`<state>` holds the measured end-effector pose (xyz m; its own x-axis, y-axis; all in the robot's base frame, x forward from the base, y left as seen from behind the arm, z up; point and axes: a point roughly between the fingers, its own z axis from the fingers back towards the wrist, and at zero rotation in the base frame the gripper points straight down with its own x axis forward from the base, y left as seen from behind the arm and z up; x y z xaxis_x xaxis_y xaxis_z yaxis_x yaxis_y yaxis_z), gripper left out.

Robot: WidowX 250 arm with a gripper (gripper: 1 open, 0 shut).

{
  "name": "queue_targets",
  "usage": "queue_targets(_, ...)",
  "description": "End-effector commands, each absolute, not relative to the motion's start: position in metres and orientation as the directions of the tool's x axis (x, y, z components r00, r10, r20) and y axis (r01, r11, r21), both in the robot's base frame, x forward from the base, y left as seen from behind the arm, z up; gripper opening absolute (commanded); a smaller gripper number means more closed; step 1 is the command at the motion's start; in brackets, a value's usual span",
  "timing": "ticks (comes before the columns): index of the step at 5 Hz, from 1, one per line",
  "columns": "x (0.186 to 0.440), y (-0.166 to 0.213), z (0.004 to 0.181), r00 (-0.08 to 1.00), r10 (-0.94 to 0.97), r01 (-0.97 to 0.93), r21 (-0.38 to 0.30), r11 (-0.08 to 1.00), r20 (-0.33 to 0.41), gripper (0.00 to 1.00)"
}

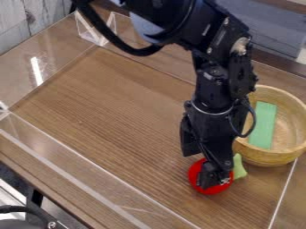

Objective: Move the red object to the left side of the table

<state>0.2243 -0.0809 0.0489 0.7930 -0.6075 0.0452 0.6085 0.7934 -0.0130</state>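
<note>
Fruit [210, 179] sits (red and round) beneath the hand [206, 159].

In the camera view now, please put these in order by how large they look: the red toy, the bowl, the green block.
1. The bowl
2. The green block or the red toy: unsure, since the gripper partly covers the toy.

A bulky matte-black robot arm [216, 76] is seen, built of rounded segments, with black cables looped along it.
</note>
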Motion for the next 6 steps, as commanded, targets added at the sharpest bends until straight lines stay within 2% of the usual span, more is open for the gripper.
queue_targets(1,0.2298,-0.079,0.0545,0.798,-0.599,0.6,0.001,0.8,0.062,1.0)
queue_targets(6,0.2361,-0.0795,0.0573,0.798,-0.598,0.598,0.02,0.801,0.076,1.0)
